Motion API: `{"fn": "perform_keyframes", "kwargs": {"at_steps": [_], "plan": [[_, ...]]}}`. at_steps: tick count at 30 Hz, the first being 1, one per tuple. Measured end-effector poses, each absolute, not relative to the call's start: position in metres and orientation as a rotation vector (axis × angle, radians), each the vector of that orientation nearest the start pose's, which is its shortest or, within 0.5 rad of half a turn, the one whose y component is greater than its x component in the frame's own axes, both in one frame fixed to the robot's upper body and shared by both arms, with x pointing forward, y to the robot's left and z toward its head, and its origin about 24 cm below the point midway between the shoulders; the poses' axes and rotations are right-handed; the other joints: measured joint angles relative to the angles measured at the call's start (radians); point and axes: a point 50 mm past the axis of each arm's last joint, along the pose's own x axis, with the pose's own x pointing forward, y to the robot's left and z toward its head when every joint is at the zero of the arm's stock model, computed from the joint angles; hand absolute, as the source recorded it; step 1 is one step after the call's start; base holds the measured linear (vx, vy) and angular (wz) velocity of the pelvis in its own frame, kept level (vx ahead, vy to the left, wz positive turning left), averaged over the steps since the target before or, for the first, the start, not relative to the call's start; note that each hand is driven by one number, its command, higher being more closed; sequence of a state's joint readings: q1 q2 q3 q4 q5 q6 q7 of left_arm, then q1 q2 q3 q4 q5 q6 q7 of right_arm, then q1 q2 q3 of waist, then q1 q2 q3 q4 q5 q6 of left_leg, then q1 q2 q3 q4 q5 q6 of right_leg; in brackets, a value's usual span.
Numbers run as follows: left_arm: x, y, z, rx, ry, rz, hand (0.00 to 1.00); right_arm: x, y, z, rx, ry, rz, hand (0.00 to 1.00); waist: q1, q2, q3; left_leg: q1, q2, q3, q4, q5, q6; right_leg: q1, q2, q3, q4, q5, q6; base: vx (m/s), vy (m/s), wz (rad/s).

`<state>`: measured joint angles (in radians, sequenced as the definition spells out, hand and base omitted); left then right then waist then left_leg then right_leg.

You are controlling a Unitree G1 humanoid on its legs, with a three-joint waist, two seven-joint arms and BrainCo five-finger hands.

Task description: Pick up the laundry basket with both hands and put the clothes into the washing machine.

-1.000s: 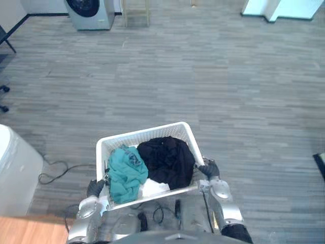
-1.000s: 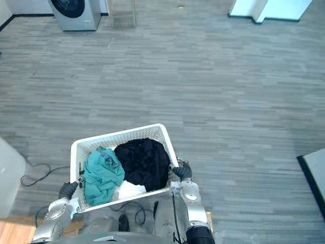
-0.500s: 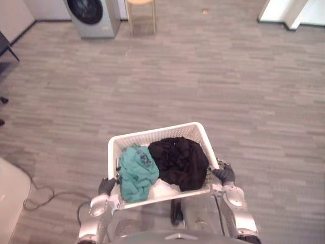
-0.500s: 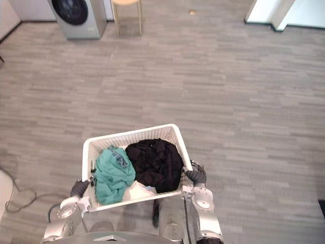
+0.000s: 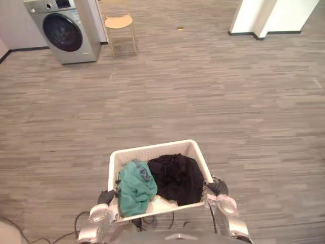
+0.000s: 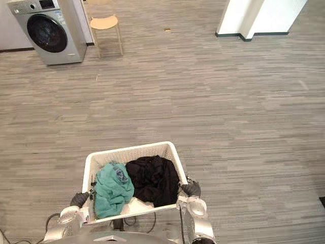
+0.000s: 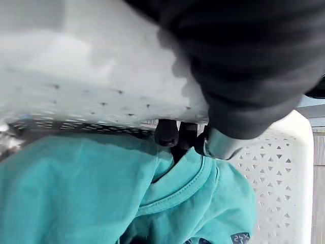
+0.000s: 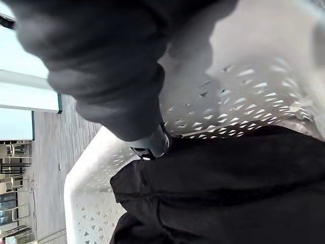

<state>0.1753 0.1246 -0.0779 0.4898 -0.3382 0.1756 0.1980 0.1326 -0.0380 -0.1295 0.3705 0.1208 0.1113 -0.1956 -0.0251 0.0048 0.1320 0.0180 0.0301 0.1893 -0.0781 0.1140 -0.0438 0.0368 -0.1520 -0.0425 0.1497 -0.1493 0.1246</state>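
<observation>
Laundry basket (image 5: 152, 150) with a teal garment (image 5: 134, 185) and a black garment (image 5: 175, 175) sits well apart from the washing machine (image 5: 63, 30), left hand (image 5: 105, 197) and right hand (image 5: 217, 188) each clamped over a side rim.

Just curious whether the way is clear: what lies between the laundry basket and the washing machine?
Bare plank floor separates laundry basket from washing machine in both eye views; a stool stands beside the machine.
</observation>
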Motion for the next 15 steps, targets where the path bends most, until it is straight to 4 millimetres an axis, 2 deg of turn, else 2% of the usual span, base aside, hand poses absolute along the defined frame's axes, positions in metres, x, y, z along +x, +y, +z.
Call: {"fn": "perform_keyframes", "kwargs": {"at_steps": [10, 11, 13, 15], "plan": [[0.148, 0.1849, -0.1118, -0.132, 0.857, 0.266, 1.0, 0.1776, -0.206, -0.081, 0.102, 0.625, -0.387, 1.0, 0.005, 0.0, 0.0, -0.023, 0.012, 0.02, 0.001, -0.015, -0.001, -0.013, 0.009, 0.018, -0.039, 0.008, -0.011, 0.01, 0.0, -0.06], [0.1477, 0.1859, -0.1119, -0.133, 0.858, 0.268, 1.0, 0.1785, -0.2057, -0.0826, 0.113, 0.632, -0.379, 1.0, 0.017, -0.003, -0.002, -0.051, 0.016, 0.037, 0.033, -0.035, -0.001, -0.035, 0.01, 0.035, -0.045, 0.013, -0.006, 0.05, 0.005, -0.34], [0.1531, 0.1858, -0.1084, -0.141, 0.835, 0.257, 1.0, 0.18, -0.2083, -0.0837, 0.148, 0.634, -0.381, 1.0, 0.017, -0.004, -0.003, -0.126, 0.022, 0.041, 0.149, -0.101, 0.004, -0.06, 0.002, 0.039, -0.048, 0.011, 0.001, 0.06, 0.014, -0.18], [0.1575, 0.1828, -0.1045, -0.153, 0.811, 0.244, 1.0, 0.1803, -0.2112, -0.0828, 0.168, 0.623, -0.377, 1.0, 0.01, -0.004, -0.002, -0.193, 0.024, 0.035, 0.283, -0.186, 0.012, -0.077, -0.014, 0.035, -0.003, -0.026, 0.01, 0.14, 0.057, 0.11]]}}
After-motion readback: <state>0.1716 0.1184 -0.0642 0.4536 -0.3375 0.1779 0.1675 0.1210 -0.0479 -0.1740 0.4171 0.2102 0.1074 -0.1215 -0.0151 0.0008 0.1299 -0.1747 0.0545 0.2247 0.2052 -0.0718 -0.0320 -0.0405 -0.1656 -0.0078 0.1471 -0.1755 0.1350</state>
